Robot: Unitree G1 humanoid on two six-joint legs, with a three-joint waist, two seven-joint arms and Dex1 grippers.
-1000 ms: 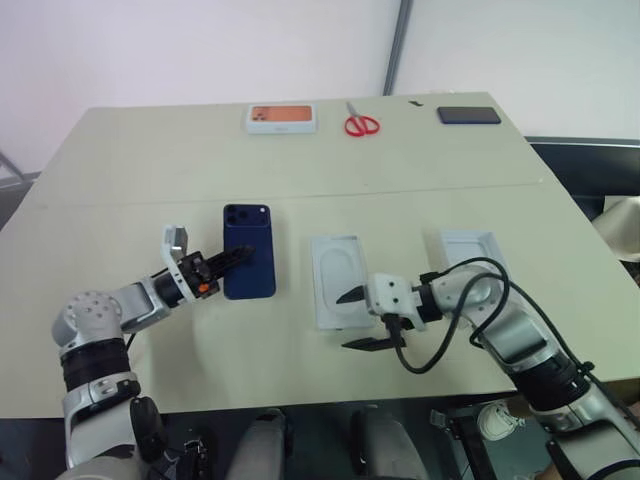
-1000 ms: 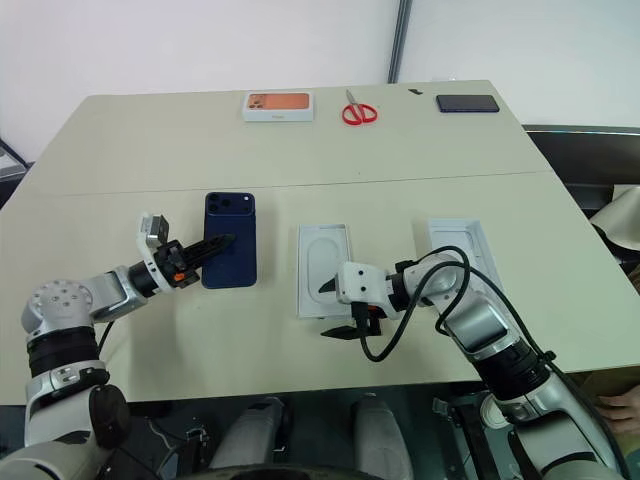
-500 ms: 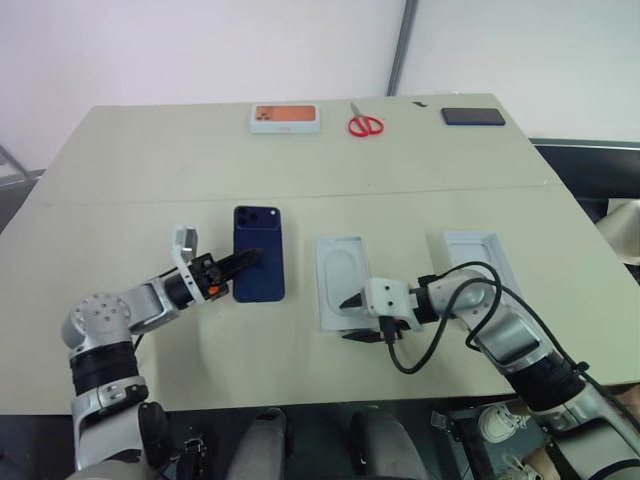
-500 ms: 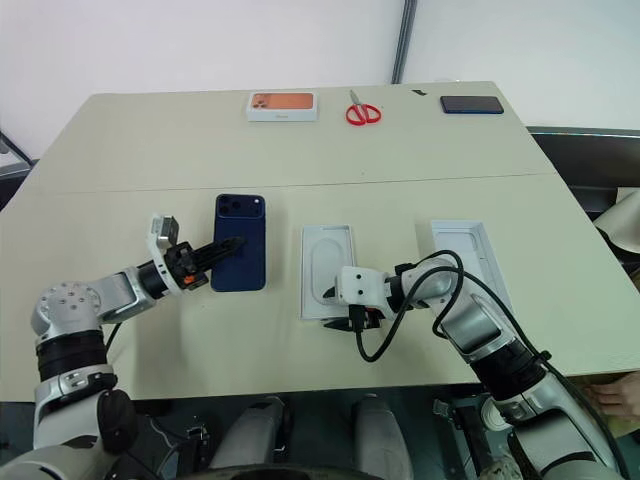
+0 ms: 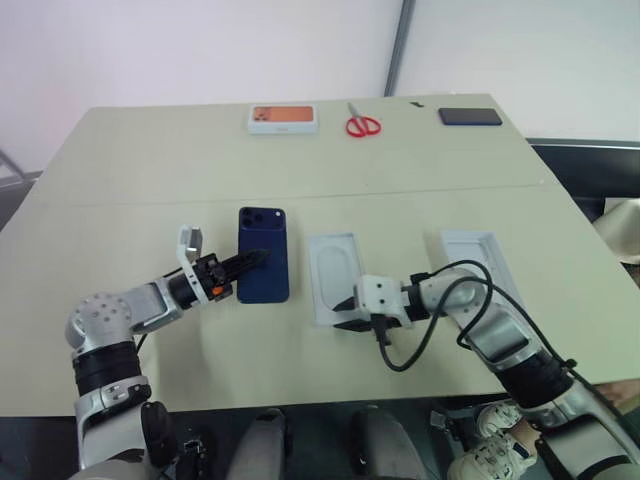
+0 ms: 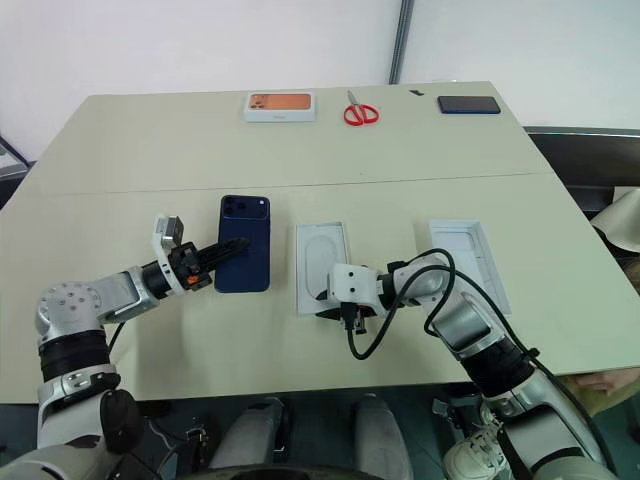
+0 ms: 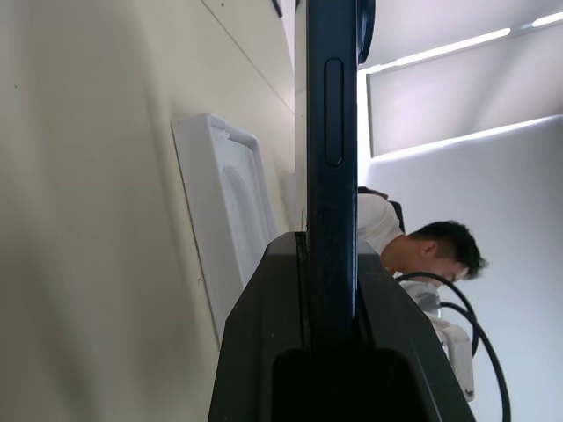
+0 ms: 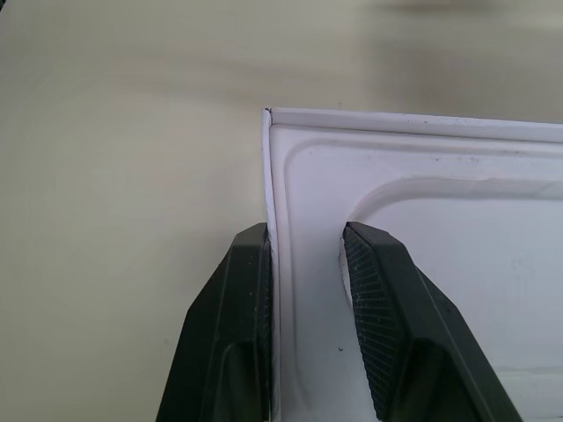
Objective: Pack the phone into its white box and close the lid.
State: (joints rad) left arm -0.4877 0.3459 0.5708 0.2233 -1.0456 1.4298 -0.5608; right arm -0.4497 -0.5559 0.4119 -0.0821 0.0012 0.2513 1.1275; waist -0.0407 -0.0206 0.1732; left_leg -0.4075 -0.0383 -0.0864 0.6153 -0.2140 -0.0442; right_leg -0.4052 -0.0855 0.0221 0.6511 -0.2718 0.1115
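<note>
Nearest, the right end effector (image 8: 308, 290) straddles the near corner edge of the white box (image 5: 335, 277), one finger outside the wall, one on the moulded insert, jaws narrow around that rim. Left of it, the left end effector (image 5: 245, 264) is clamped on the phone (image 5: 264, 254), held edge-on just beside the box. The lid (image 5: 474, 260) lies well apart to the right. Farther back, bare desk (image 5: 150, 180) stretches to an orange-pictured box (image 5: 283, 118), scissors (image 5: 361, 124) and a black slab (image 5: 469, 116) along the far edge.
</note>
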